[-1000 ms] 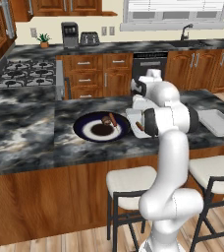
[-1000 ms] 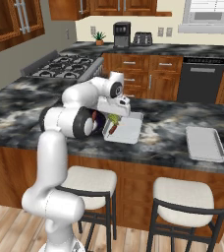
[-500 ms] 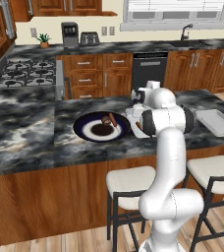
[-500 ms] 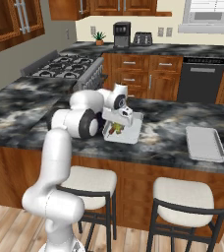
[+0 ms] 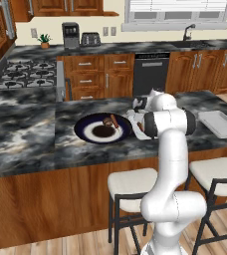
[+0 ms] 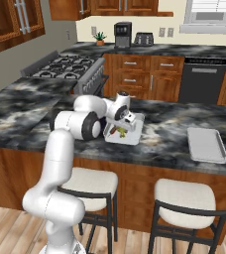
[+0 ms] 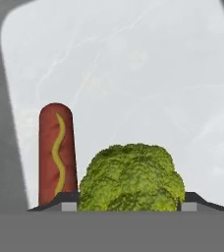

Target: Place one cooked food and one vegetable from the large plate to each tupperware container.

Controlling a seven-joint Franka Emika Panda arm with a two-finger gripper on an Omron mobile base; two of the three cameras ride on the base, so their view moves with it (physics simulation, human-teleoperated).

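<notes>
Two pale containers sit on the dark marbled worktop (image 6: 174,121), and I have the hand (image 6: 121,130) low over the nearer one (image 6: 135,134), which lies just in front of the arm's bent wrist. The far container (image 6: 205,145) rests well apart, towards the right end of the worktop as the right base camera sees it; from the left base camera it shows at the right edge (image 5: 220,123), bare inside.

From the hand camera I see a green broccoli head (image 7: 131,179) sitting right between the two dark fingertips (image 7: 195,201), one tip showing at each side of it. Fingers are apart with the broccoli filling the gap, so I read the hand as clamped on the broccoli, held just above the container's pale floor (image 7: 148,74). Just beside the broccoli lies a hot dog (image 7: 57,152) with a wavy yellow mustard line, resting flat on that same floor near the container's wall. In the right base picture I can make out small green and reddish shapes inside the nearer container under the hand, too small to tell more.

Over in the left base picture the big plate (image 5: 88,130) with its dark rim and white ring lies on the worktop just beside the arm. Some brownish food (image 5: 109,121) remains on it, towards the rim nearest the arm; I cannot tell what it is.
</notes>
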